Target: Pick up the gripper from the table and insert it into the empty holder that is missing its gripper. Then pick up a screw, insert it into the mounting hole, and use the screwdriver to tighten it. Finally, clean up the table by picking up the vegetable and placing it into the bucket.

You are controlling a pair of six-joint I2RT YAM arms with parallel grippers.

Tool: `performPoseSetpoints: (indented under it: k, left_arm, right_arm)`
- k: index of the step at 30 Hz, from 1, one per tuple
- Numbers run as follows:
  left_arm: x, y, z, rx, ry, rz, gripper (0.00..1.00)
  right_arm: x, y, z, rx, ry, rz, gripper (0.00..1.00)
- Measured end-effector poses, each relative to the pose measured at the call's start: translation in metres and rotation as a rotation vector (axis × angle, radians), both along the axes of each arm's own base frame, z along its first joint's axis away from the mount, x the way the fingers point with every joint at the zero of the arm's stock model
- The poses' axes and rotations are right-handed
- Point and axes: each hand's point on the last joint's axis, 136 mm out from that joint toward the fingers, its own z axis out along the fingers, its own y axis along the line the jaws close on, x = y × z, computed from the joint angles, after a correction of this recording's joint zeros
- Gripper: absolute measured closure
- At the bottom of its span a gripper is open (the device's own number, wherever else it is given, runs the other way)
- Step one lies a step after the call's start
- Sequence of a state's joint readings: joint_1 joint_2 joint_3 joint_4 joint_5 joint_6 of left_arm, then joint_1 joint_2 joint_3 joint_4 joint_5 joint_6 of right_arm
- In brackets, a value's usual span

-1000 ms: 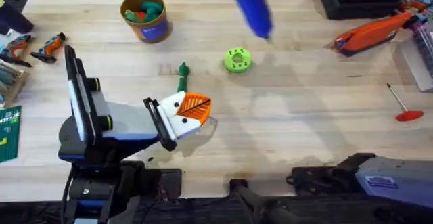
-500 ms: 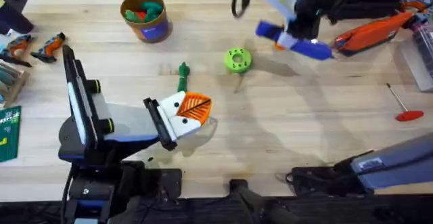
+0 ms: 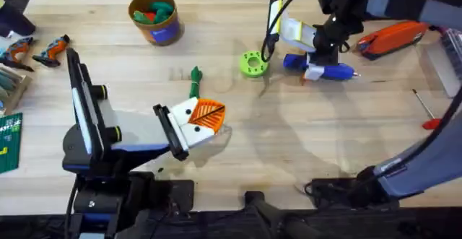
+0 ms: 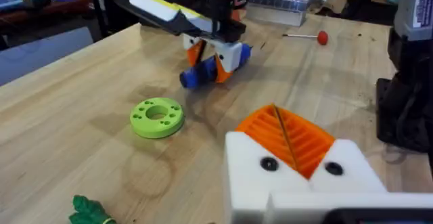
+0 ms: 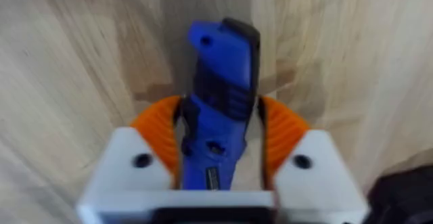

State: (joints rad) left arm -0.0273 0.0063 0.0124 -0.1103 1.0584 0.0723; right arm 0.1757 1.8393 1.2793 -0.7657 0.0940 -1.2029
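I have the table [image 3: 303, 152] under me, pale wood. My left arm sits low at seven o'clock, its left gripper [image 3: 209, 118] resting near the middle with the orange pads pressed together on nothing. My right arm reaches up the right side to one o'clock, where the right gripper [image 3: 317, 57] is down at the table with its fingers clamped on the screwdriver [image 3: 321, 67].

The screwdriver lies flat or nearly so, long axis running nine-to-three, one end toward the lime-green disc [image 3: 253, 63] just beside it at nine o'clock. In my right wrist view the blue body [image 5: 220, 95] runs straight out between the two orange pads [image 5: 159, 132], so the grip is along its length.

The bucket [image 3: 154, 16] stands at eleven o'clock with green and red pieces inside. The vegetable [image 3: 195, 80] lies short of centre, long axis roughly twelve-to-six, directly at twelve o'clock from my left fingers and near them. My left arm is plainly the nearer one for it, and I judge the bucket to be within its reach. A red-handled tool [image 3: 432, 116] lies at three o'clock.
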Motion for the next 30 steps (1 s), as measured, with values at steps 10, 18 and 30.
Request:
performPoseSetpoints:
  k: [10,18,30]
  left_arm:
    - [0.000,0.000,0.000,0.002,-0.005,0.000,0.262]
    - [0.003,0.001,0.002,0.000,-0.013,0.016,0.015]
    - [0.026,0.019,0.018,-0.062,0.081,0.205,0.015]
  right_arm:
    - [0.004,0.012,0.026,0.072,-0.076,-0.105,0.013]
    - [0.002,0.023,0.112,0.292,-0.279,-0.456,0.013]
    - [-0.063,0.016,0.169,0.514,-0.243,-0.974,0.010]
